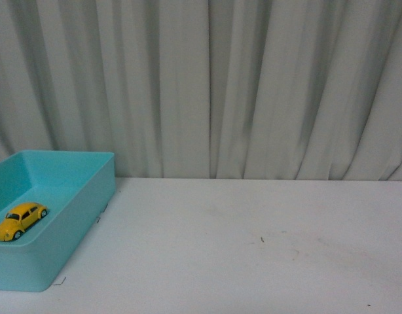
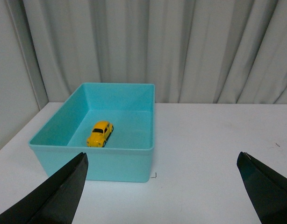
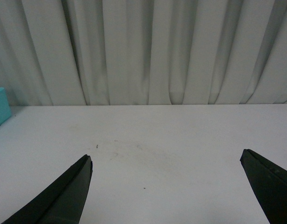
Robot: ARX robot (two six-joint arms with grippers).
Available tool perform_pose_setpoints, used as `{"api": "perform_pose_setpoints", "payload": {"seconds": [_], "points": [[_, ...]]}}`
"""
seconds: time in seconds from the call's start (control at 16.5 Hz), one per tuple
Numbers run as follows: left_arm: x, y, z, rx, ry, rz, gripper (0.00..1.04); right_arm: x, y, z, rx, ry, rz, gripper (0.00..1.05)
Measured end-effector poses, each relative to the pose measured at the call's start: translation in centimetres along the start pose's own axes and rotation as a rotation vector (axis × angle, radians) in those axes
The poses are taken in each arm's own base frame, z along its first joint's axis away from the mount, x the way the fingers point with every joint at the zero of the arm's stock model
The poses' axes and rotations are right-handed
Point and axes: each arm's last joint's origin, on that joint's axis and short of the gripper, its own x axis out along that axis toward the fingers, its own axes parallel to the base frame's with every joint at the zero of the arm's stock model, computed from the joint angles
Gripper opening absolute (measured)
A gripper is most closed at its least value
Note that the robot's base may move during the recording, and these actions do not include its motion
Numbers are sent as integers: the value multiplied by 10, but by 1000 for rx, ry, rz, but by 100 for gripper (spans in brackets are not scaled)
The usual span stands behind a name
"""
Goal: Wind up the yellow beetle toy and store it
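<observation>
1. The yellow beetle toy [image 1: 20, 220] is glossy bright yellow, with dark windows and black wheels.
2. The bin [image 1: 70, 242] around the toy is plain turquoise, inside and out, with no pattern.
3. The bench [image 1: 253, 248] beside the bin is matte white, marked by faint brownish smudges and a few tiny dark specks.
4. The curtain [image 1: 253, 85] behind the bin is pale grey-white, its folds making soft vertical stripes of shadow.
5. The left claw [image 2: 162, 186] and right claw [image 3: 166, 189] have plain black fingers.

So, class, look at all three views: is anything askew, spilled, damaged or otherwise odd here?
Nothing stands out. The glossy yellow beetle toy car sits upright on its wheels inside the turquoise plastic bin; the white table shows only faint scuffs.
</observation>
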Motion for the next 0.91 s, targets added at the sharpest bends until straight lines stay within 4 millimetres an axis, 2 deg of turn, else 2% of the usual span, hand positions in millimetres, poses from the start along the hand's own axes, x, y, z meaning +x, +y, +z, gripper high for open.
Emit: {"api": "perform_pose_setpoints", "payload": {"seconds": [0.91], "points": [[0,0,0,0,-2,0,98,0,0,0,0,-1,0,98]]}}
